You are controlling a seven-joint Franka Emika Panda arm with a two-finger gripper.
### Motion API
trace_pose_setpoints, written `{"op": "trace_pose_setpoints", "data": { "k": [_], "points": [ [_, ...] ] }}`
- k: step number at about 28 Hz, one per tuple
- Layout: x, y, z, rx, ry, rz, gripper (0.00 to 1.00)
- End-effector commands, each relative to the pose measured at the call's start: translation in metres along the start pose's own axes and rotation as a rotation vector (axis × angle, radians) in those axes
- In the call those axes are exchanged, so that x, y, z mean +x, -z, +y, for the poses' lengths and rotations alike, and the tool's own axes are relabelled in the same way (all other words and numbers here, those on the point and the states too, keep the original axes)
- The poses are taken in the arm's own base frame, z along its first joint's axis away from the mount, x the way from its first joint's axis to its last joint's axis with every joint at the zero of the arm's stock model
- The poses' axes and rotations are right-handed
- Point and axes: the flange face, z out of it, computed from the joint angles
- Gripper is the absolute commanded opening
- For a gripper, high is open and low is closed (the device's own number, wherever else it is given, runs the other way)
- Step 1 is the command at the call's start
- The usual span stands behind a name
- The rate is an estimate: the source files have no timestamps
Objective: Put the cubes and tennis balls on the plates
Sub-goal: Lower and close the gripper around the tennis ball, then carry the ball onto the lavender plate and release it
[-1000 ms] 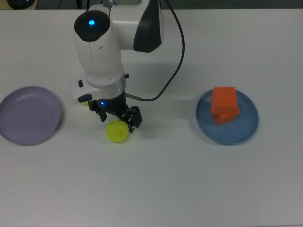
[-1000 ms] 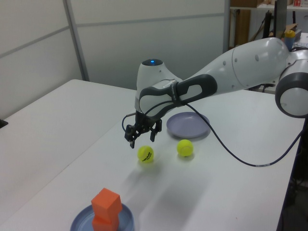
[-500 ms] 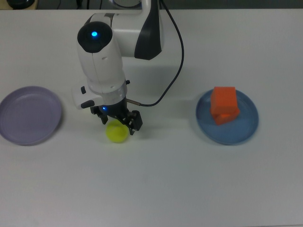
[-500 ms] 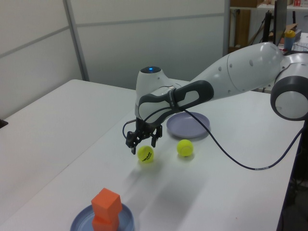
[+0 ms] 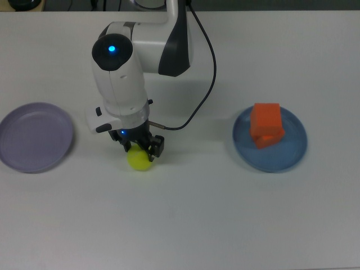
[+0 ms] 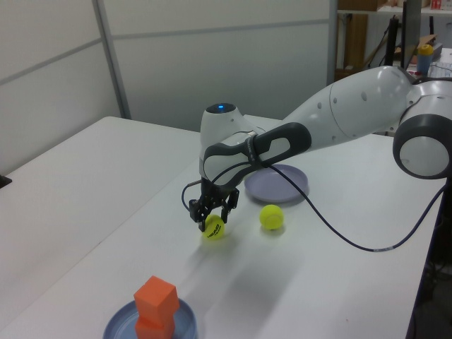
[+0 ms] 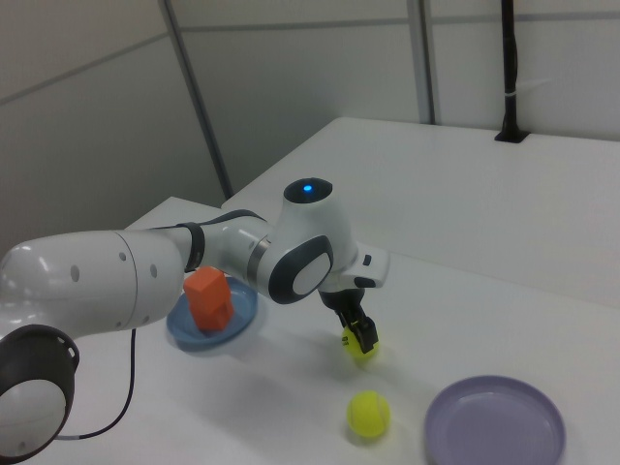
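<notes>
White tabletop [image 5: 225,225] fills the scene, with grey partition walls behind it in the left view and the right view. On the blue plate [image 5: 292,152], at the top view's right, two orange cubes [image 5: 265,125] sit stacked one on the other, so that half of the job looks done. The lavender plate [image 5: 34,136], at the top view's left, holds nothing yet.

Both tennis balls are on the table between the plates. The gripper [image 6: 212,214] is low over the nearer tennis ball [image 6: 214,228], its fingers spread to either side of the ball and not visibly pressing it (the ball appears to rest on the table, not lifted). I judge this the moment just before a grasp.

The second tennis ball [image 6: 271,217] lies just beside the lavender plate in the left view, well apart from the gripper; in the top view the arm hides it.

Left to do, as I read it: close on this ball, carry it to a plate, then fetch the other one.
</notes>
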Motion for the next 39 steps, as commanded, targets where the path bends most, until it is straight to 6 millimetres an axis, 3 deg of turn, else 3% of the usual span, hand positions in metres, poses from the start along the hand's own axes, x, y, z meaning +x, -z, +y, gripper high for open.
{"op": "trace_pose_setpoints", "data": {
  "k": [1,5,10,15,16,20,22,27,37,38,39],
  "points": [
    [0.006,0.001,0.004,-0.005,0.024,0.027,0.00],
    [0.011,0.018,0.010,0.005,0.039,0.048,0.00],
    [0.026,0.074,0.043,0.014,0.008,0.113,0.00],
    [0.043,0.094,0.113,-0.051,-0.078,0.112,0.00],
    [0.048,0.097,0.137,-0.070,-0.096,0.120,0.00],
    [0.056,0.090,0.181,-0.099,-0.119,0.113,0.00],
    [0.059,0.073,0.207,-0.120,-0.129,0.095,0.00],
    [0.061,0.039,0.246,-0.155,-0.156,0.051,0.00],
    [0.068,0.034,0.251,-0.151,-0.164,0.099,0.00],
    [0.068,0.034,0.251,-0.151,-0.163,0.100,0.24],
    [0.068,0.034,0.249,-0.151,-0.162,0.100,0.70]
  ]
}}
